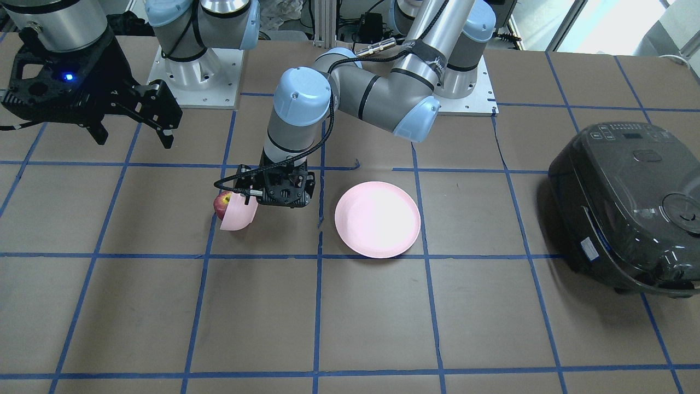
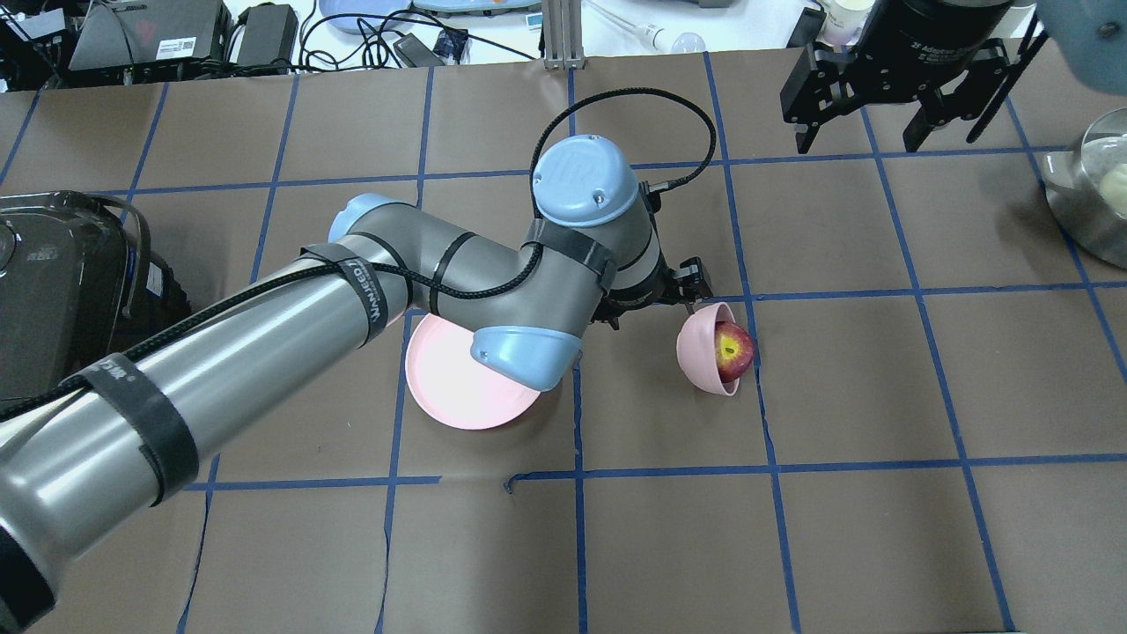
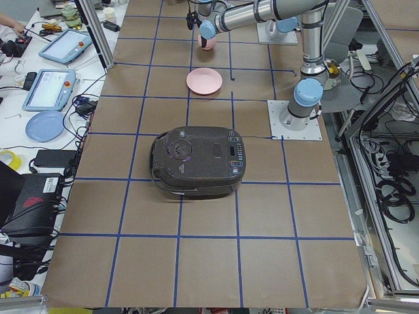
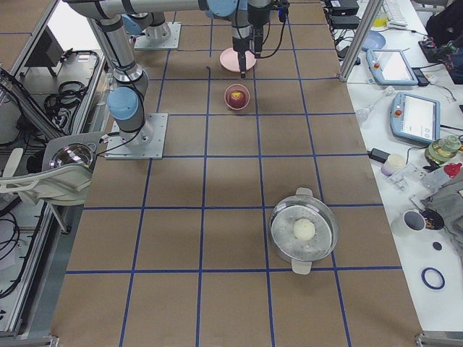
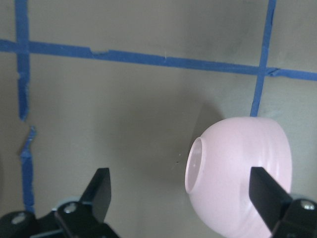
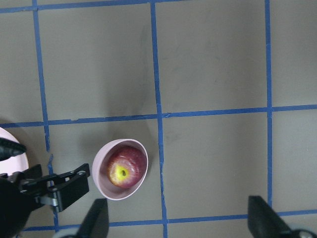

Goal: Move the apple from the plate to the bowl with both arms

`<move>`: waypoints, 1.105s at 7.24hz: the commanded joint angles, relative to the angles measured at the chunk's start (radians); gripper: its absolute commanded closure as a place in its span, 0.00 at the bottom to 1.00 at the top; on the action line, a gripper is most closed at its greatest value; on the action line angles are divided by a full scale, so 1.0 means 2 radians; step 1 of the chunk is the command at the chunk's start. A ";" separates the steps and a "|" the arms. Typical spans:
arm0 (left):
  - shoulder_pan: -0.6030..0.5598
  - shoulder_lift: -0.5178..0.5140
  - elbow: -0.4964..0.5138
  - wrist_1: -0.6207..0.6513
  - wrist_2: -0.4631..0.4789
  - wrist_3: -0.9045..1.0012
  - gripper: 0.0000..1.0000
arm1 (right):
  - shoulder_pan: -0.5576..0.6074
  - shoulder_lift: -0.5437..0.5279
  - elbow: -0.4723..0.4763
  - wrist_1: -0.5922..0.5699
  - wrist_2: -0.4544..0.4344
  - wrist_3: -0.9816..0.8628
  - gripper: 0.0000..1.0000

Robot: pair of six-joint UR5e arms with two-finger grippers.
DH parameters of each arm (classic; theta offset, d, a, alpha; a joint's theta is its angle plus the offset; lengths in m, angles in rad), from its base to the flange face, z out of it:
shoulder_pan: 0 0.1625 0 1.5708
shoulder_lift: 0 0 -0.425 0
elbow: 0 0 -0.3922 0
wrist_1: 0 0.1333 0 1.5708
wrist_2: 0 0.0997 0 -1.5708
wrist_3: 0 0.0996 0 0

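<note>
The small pink bowl (image 2: 700, 348) is tipped on its side, its mouth turned away from my left gripper. The dark red apple (image 2: 733, 350) sits in that mouth; it also shows in the front view (image 1: 221, 203) and the right wrist view (image 6: 124, 171). My left gripper (image 1: 249, 194) is open and by the bowl's base (image 5: 237, 173) side; I cannot tell if it touches. The pale pink plate (image 1: 377, 219) is bare, partly under the left arm in the overhead view (image 2: 449, 387). My right gripper (image 2: 854, 141) is open, empty and high above the table.
A black rice cooker (image 1: 629, 208) stands on the robot's left side of the table. A metal pot (image 4: 304, 231) with a white ball in it stands towards the robot's right end. Blue tape lines grid the brown table.
</note>
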 commanded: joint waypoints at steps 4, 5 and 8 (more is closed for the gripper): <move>0.126 0.085 -0.002 -0.131 0.050 0.202 0.00 | 0.001 0.000 0.001 0.000 0.000 0.000 0.00; 0.128 0.094 -0.002 -0.145 0.050 0.207 0.00 | 0.001 0.000 0.001 0.000 0.000 0.000 0.00; 0.133 0.127 -0.004 -0.167 0.073 0.234 0.00 | 0.001 0.000 0.001 0.000 0.000 0.000 0.00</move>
